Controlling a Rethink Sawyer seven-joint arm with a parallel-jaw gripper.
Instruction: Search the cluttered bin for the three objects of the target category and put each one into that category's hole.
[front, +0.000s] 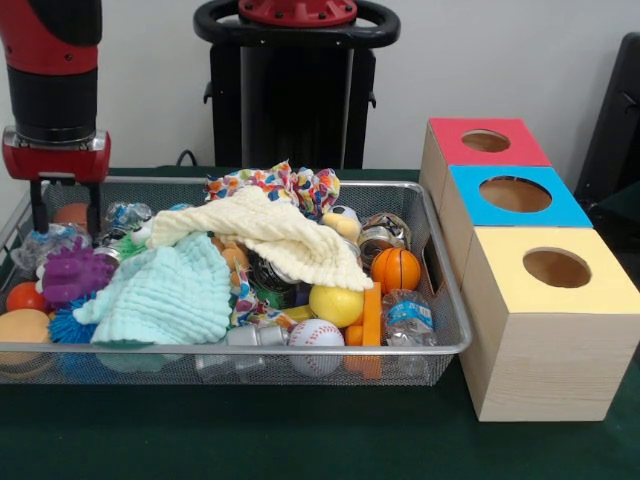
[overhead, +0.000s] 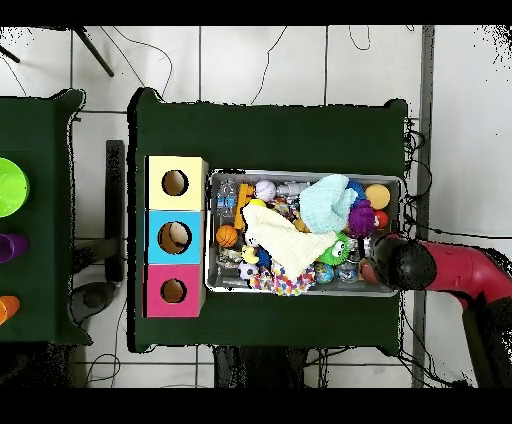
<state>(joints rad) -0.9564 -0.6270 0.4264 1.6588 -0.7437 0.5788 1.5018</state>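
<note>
At the left of the front view, our gripper (front: 66, 208) hangs with its fingers parted and empty over the far corner of the wire bin (front: 440, 350), poised, we judge, to start searching. Two cloths, a mint one (front: 165, 295) and a cream one (front: 270, 232), blanket the heap and hide much of it. Among the clutter we spot a baseball (front: 316, 334), a yellow ball (front: 336, 305) and a basketball (front: 396, 269), possible targets. At right wait the red box (front: 485, 142), blue box (front: 515, 195) and yellow box (front: 555, 270), holes upward.

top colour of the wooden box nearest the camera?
Yellow top on that wooden box; front view shows it best.
</note>
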